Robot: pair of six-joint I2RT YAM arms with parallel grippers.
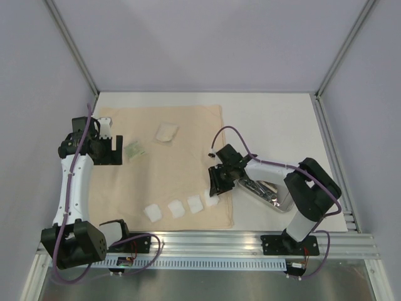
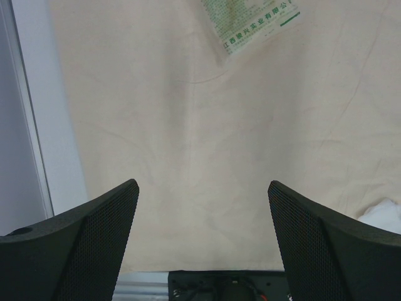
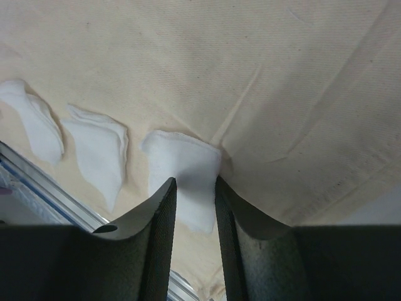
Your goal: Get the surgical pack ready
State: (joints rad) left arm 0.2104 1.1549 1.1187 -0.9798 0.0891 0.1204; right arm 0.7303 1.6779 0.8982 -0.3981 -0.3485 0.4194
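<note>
Surgical pack cloth sheet (image 1: 182, 169) lies spread flat over the left and middle of the table (image 1: 276, 125). From my overhead view, four white gauze squares (image 1: 177, 208) sit in a row along its near edge. A small packet with green print (image 1: 135, 150) and a pale folded piece (image 1: 166, 132) rest farther back on the cloth. The steel tray (image 1: 280, 205) stands on the bare table just right of the cloth, with metal instruments (image 1: 260, 188) in it.

My right gripper (image 3: 195, 188) is down at the rightmost gauze square (image 3: 188, 157). Its jaws are drawn close, with the gauze showing in the narrow gap; I cannot tell whether they actually pinch it. My left gripper (image 2: 201, 185) hangs over the cloth's left part, jaws spread wide and holding nothing.
</note>
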